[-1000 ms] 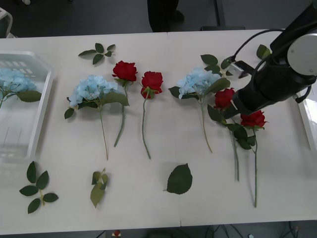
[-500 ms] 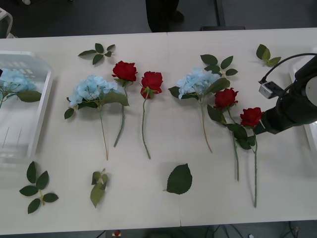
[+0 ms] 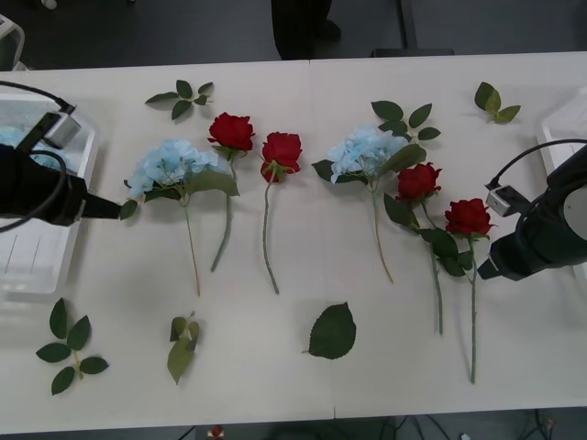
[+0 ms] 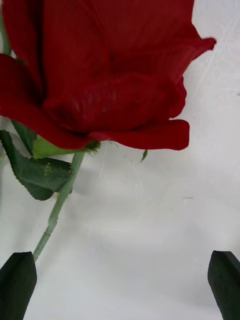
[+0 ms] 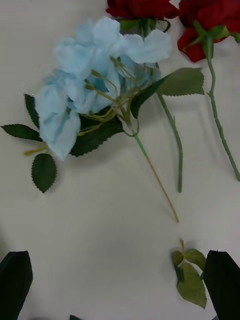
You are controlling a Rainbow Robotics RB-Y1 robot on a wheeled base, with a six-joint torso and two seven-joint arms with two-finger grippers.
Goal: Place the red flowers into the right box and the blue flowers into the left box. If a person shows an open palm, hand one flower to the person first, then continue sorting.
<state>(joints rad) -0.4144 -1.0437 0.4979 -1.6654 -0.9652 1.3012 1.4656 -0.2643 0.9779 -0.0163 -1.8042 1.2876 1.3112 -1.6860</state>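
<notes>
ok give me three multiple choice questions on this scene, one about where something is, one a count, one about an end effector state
1. Where is the right end effector?
A. beside the rightmost red rose
B. inside the left box
C. over the lone big leaf

2. How many red flowers lie on the table?
A. two
B. four
C. six

3. How does the left end effector stand?
A. shut on a blue flower
B. shut on a leaf sprig
C. open, holding nothing

Answers:
1. A: the front view has its tip just right of that rose's stem, and the right wrist view looks straight at the bloom.
2. B: two roses lie mid-table, two more at the right.
3. C: in the left wrist view its fingers sit apart at the two corners, with the blue flower lying free ahead of them.
</notes>
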